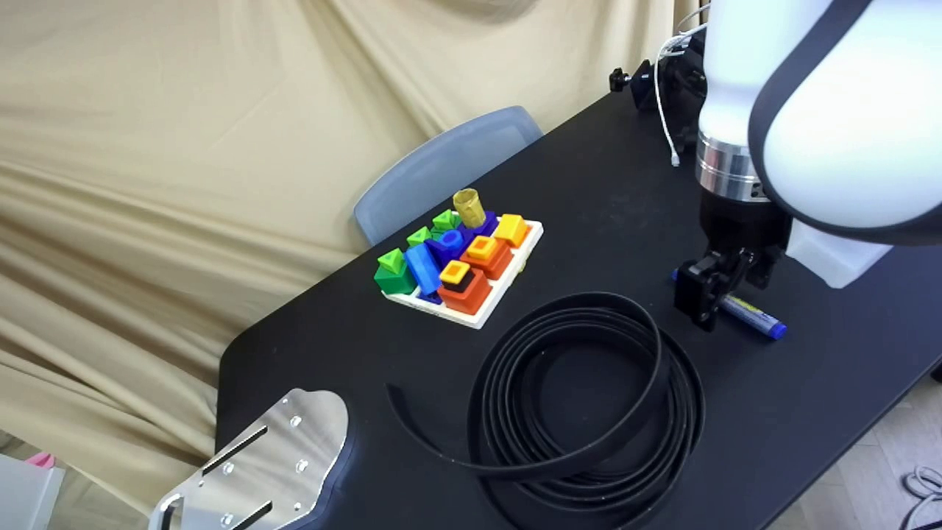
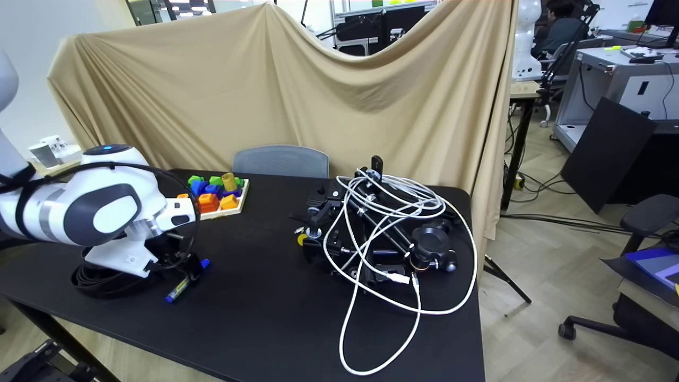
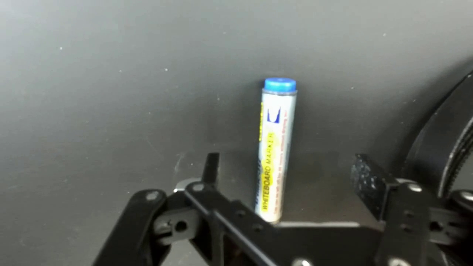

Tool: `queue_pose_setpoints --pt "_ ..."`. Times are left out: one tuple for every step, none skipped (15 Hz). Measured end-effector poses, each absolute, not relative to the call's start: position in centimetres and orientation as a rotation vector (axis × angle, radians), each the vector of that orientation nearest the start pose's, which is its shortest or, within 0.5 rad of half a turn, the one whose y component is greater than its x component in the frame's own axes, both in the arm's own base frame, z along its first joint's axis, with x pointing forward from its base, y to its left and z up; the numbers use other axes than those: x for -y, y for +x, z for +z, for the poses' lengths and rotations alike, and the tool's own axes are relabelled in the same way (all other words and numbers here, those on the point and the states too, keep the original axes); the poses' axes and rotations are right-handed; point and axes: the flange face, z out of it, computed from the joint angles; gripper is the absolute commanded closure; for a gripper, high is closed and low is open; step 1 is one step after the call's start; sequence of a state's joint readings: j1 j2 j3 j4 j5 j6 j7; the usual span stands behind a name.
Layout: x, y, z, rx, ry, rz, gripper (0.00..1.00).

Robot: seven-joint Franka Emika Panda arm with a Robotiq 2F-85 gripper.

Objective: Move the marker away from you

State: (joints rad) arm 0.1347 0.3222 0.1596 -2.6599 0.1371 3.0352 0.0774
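A whiteboard marker with a blue cap and a white label lies on the black table. It shows in both exterior views and in the wrist view. My gripper is open, with its fingers on either side of the marker. In the wrist view there is a gap to each finger, and the marker lies nearer the left finger. The marker's lower end is hidden behind the gripper there. In the exterior views the gripper is low over the marker and hides its middle.
A coil of black strap lies close beside the gripper. A white board with coloured blocks stands near the table's far side. A silver metal plate is at one end. Black stands with white cables lie on the table.
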Motion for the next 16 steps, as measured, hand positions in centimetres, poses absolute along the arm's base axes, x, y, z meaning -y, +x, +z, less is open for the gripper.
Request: queue_pose_setpoints --pt "-11.4 40.0 13.8 0.100 -3.064 -0.062 0.49" --pt "-11.1 40.1 13.7 0.089 -3.066 -0.066 0.55" --pt "-10.9 40.3 13.6 0.081 -3.067 -0.072 0.61" --pt "-10.7 40.4 13.7 0.074 -3.069 -0.077 0.69" --pt "-10.5 40.6 13.7 0.068 -3.070 -0.083 0.75" --pt "-10.4 40.7 13.8 0.064 -3.071 -0.090 0.81" --pt "-10.2 40.9 13.8 0.061 -3.072 -0.097 0.89" --pt "-10.2 41.0 13.9 0.060 -3.072 -0.105 0.95" --pt "-10.1 41.0 14.0 0.062 -3.073 -0.115 1.00" --pt "-10.1 41.1 14.0 0.066 -3.074 -0.121 0.95" --pt "-10.2 41.1 14.0 0.075 -3.075 -0.124 0.95" --pt "-10.2 41.1 14.1 0.084 -3.076 -0.126 0.95" --pt "-10.3 41.2 14.1 0.090 -3.077 -0.128 0.95" --pt "-10.3 41.2 14.2 0.096 -3.078 -0.130 0.95" --pt "-10.4 41.4 14.3 0.108 -3.080 -0.135 0.95" --pt "-10.4 41.6 14.4 0.124 -3.083 -0.144 0.95"
